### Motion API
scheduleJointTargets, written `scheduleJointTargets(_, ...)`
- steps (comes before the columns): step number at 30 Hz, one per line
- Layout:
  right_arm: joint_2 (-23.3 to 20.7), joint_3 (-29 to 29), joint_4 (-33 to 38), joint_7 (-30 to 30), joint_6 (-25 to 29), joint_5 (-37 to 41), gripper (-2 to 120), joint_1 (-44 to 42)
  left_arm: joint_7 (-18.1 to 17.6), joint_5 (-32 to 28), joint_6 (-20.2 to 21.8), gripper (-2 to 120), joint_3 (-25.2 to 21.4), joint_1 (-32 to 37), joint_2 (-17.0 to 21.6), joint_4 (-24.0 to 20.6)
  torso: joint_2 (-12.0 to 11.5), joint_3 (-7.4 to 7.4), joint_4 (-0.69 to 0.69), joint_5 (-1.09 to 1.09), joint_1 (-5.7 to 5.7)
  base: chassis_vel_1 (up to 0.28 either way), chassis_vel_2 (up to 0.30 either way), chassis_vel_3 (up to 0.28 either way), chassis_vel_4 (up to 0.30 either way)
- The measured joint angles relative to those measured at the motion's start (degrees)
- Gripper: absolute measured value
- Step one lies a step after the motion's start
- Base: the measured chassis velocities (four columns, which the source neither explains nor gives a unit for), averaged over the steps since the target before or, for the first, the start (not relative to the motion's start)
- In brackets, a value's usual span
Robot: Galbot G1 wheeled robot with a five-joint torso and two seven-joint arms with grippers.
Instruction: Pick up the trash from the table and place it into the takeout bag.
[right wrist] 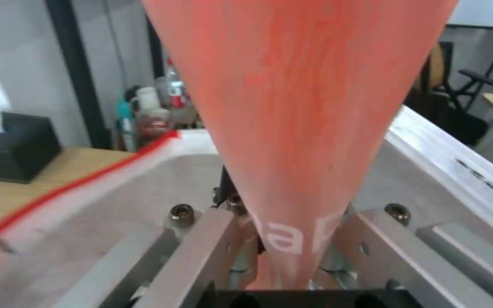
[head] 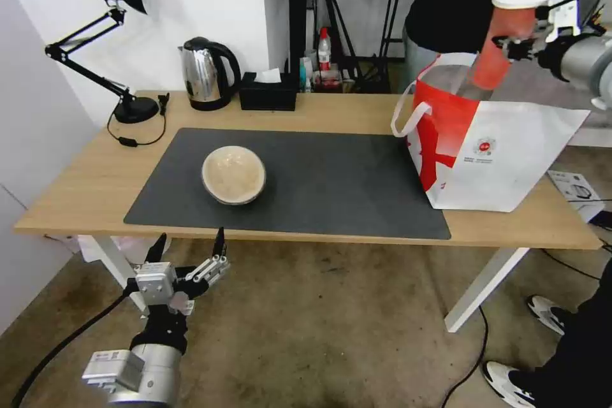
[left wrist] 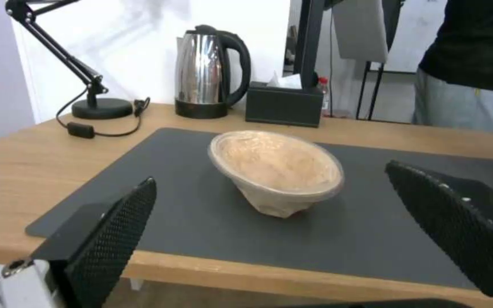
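Surface: you are looking at a long light-wood surface [head: 95, 172] on white legs, carrying a dark grey mat [head: 331, 185] across its middle.
Back edge: a black desk lamp [head: 121, 44], a steel kettle [head: 205, 73] and a black tissue box [head: 268, 94] are standing along the far side, the kettle just beside the box.
Beige bowl: your smaller round bowl [head: 233, 174] is sitting on the left half of the mat, tipped slightly so its opening is facing the left end effector in the left wrist view [left wrist: 278, 171].
Takeout bag: your white takeout bag [head: 510, 159] with the red side panel is standing open on the right end of the surface, partly on the mat's right edge, one white loop handle hanging toward the mat.
Red-orange cup: the cup [head: 507, 38] with its white lid is hanging tilted over the bag's mouth, lid uppermost, its lower part dipping inside the rim; the right wrist view is showing its orange wall [right wrist: 304, 107] close up above the bag's pale lining.
Right end effector: your right end effector [head: 519, 44] is clamping the cup from the side, high over the bag, both fingers pressing against the cup's wall [right wrist: 212, 239].
Left end effector: your left end effector [head: 188, 248] is waiting low in front of the surface's near edge, below the bowl, its black textured fingers [left wrist: 115, 239] standing wide apart and gripping nothing.
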Motion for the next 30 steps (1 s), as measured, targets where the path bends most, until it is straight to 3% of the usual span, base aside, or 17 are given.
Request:
scheduleJointTargets(11,1.67,-0.34,-5.41,-0.31,0.67,-1.82,4,-1.43,0.01,0.17,-0.04,100,-0.05,0.37,-0.07,-0.42,0.0,0.01,0.01,0.0,0.0,0.0,0.0,0.0,0.0)
scheduleJointTargets(21,2.36,-1.33,-6.0,0.67,-1.04,-2.24,4,-2.6,0.08,0.24,-0.05,100,-0.06,0.38,-0.18,-0.52,0.0,0.01,0.0,0.0,0.01,0.0,0.0,0.0,0.0)
scheduleJointTargets(24,2.39,-0.82,-4.68,1.56,-2.87,-2.15,19,-3.88,0.12,0.2,-0.05,100,-0.26,0.4,-0.02,-0.6,0.0,0.01,0.01,-0.01,0.0,0.0,0.0,0.0,0.0)
scheduleJointTargets(30,2.27,-0.33,-3.19,2.7,-4.53,-1.55,36,-4.95,0.14,0.15,-0.05,100,-0.35,0.47,-0.15,-1.02,0.0,0.01,0.0,-0.01,0.0,0.0,0.0,0.0,0.0)
